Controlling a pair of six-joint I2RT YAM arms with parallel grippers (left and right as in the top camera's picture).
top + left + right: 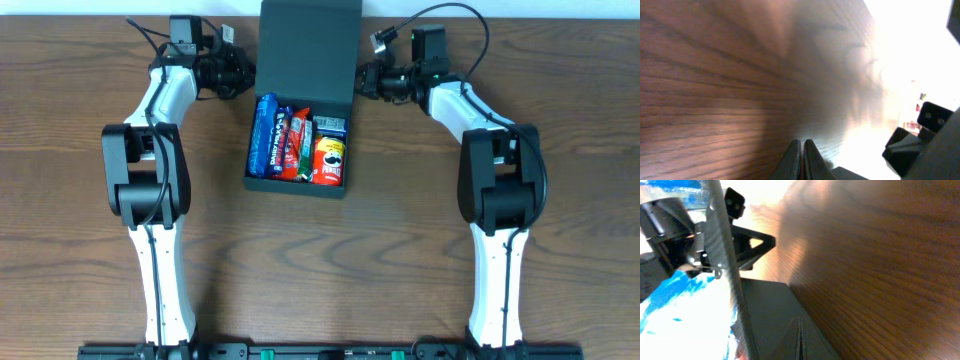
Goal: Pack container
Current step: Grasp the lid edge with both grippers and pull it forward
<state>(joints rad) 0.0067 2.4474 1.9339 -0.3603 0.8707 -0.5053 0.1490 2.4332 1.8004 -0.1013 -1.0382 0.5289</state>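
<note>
The dark container (335, 187) sits at the table's middle back, its flap lid (310, 45) open behind it. Inside lie a blue snack pack (265, 135), red packs (296, 143) and a small red Pringles can (329, 161). My left gripper (247, 73) is shut and empty beside the lid's left edge. In the left wrist view its fingers (802, 159) are pressed together over the wood. My right gripper (364, 82) is shut and empty at the lid's right edge. In the right wrist view its fingers (800, 341) lie against the container's dark side (765, 310).
The brown wooden table (90, 250) stretches around the container. Black cables (455, 15) loop behind both arms near the back edge. The opposite arm's black parts (670, 225) show in the right wrist view.
</note>
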